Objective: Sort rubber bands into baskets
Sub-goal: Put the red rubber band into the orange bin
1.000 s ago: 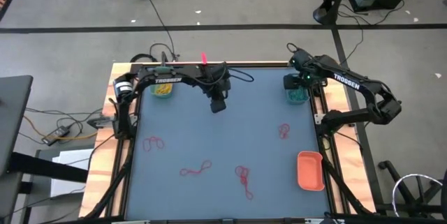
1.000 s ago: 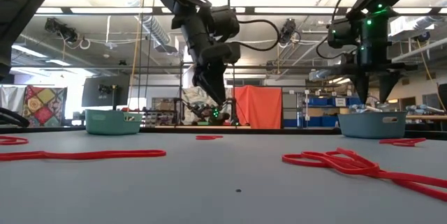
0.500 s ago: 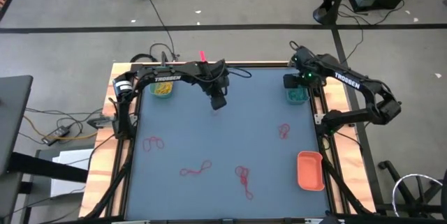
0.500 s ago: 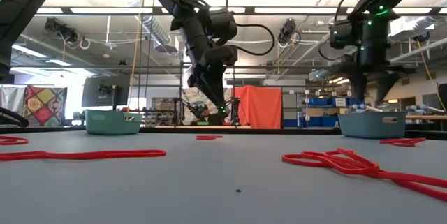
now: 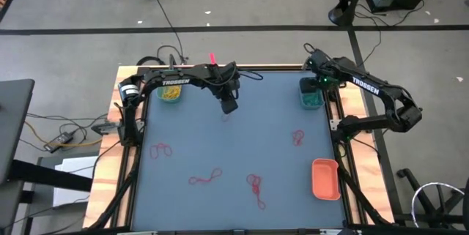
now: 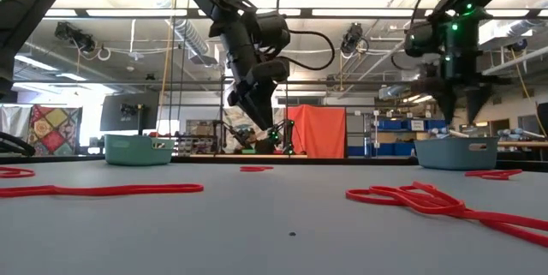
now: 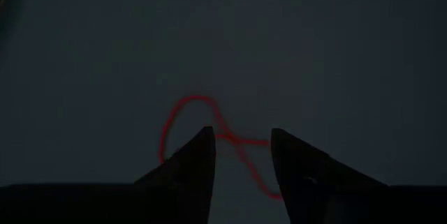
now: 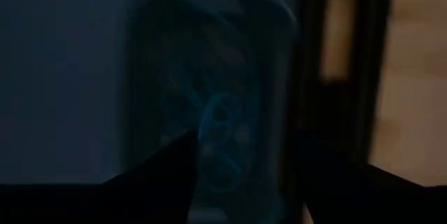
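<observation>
Nearest on the grey surface (image 5: 234,140) lie red rubber bands (image 5: 254,185), with the orange-red basket (image 5: 325,178) at the right edge. Farther back, the left gripper (image 7: 242,147) hangs with fingers (image 7: 199,155) narrowly parted over one red band (image 7: 209,137). Beyond, the right gripper (image 5: 314,83) hovers, fingers apart, above the teal basket (image 5: 309,96); the green basket (image 5: 171,93) sits far left.
</observation>
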